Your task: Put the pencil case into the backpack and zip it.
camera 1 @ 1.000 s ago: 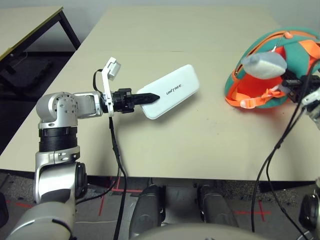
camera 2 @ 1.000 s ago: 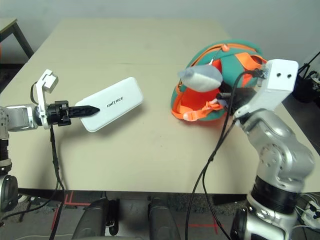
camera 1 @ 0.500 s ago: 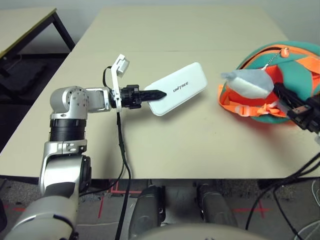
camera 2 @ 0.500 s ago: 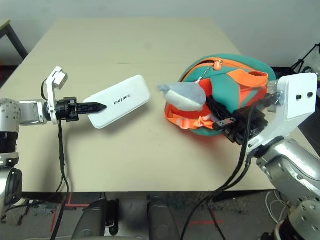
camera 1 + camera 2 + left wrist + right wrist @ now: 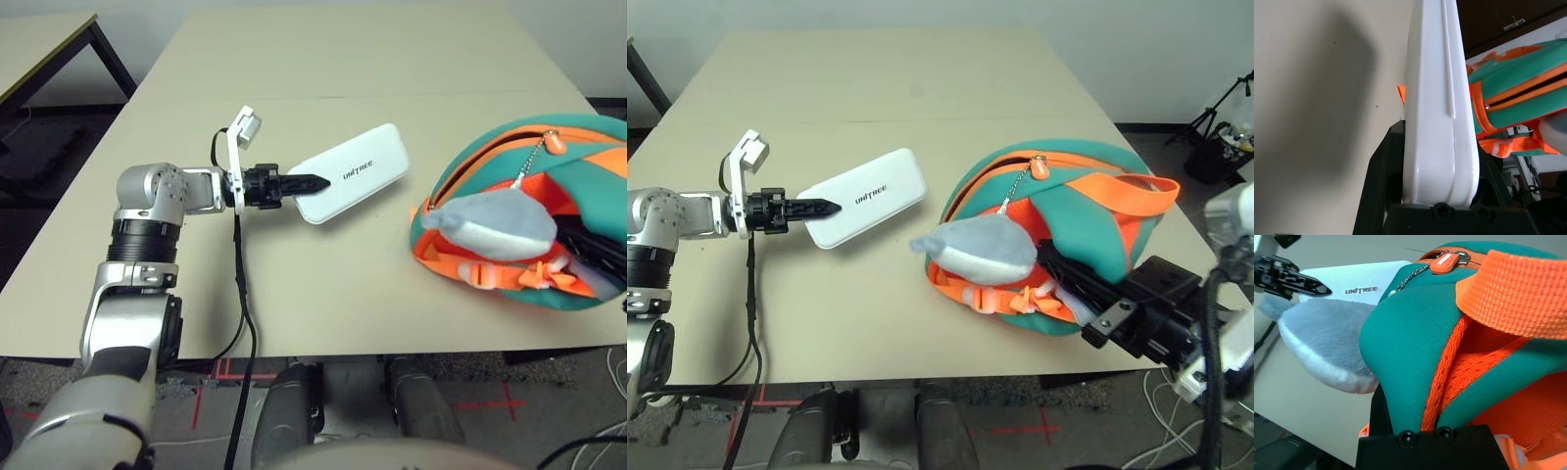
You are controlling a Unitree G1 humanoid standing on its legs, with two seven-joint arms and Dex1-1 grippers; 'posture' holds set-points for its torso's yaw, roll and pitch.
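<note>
The backpack (image 5: 1058, 245) is sitting much closer to the pencil case (image 5: 353, 172) than it was a second ago, dragged across the table (image 5: 323, 59) toward my left side and nearer my body, its plush fish (image 5: 972, 251) swinging along with it. My right gripper (image 5: 1410, 421) is clamping a fold of the backpack's teal fabric, fingers closed on it, my right forearm reaching in low from the near right corner of the table. My left gripper (image 5: 302, 182) is pinching the near end of the pencil case, holding it just left of the backpack, my left arm stretched level and pointing at the backpack.
</note>
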